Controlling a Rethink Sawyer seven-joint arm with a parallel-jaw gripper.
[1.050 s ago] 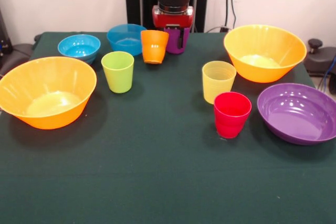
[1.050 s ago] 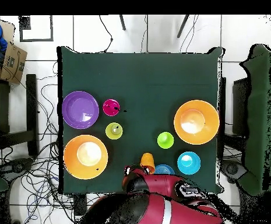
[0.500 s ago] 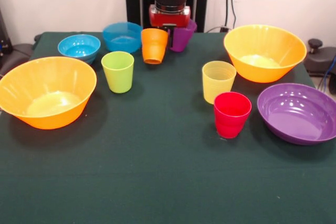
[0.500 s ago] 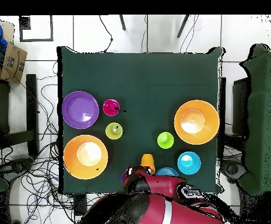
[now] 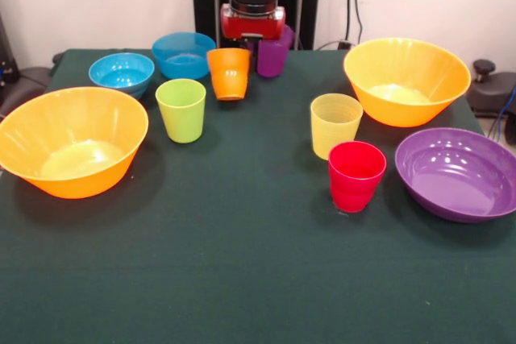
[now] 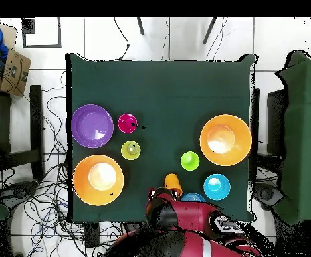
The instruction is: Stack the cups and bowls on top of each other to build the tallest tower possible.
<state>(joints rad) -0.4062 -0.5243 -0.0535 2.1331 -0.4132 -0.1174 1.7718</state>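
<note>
You are looking at a dark green cloth-covered table (image 5: 242, 263) set against a pale wall, with a white tiled floor (image 6: 184, 40) and loose black cables (image 6: 44, 201) around it in the overhead view, plus a cardboard box (image 6: 12, 72) off one corner. No tower stands yet: every cup and bowl sits singly on the cloth. In the front view, a large orange bowl (image 5: 68, 141) sits at the left edge, overhanging it slightly, and a second orange bowl (image 5: 406, 80) sits at the back right. The purple bowl (image 5: 458, 173) lies by the right edge, just beside the red cup (image 5: 355, 175), with the yellow cup (image 5: 334, 124) close behind that. The lime green cup (image 5: 181, 109) stands left of centre. Along the far edge are the cyan bowl (image 5: 122, 72), the deeper blue bowl (image 5: 185, 55), the orange cup (image 5: 228, 72) and the purple cup (image 5: 272, 53). The gripper (image 5: 251, 36) hangs at that far edge between the orange and purple cups; its jaws are closed or closing, but you cannot tell whether it holds either cup. The whole near quarter of the cloth is open room. No writing or labels can be read.
</note>
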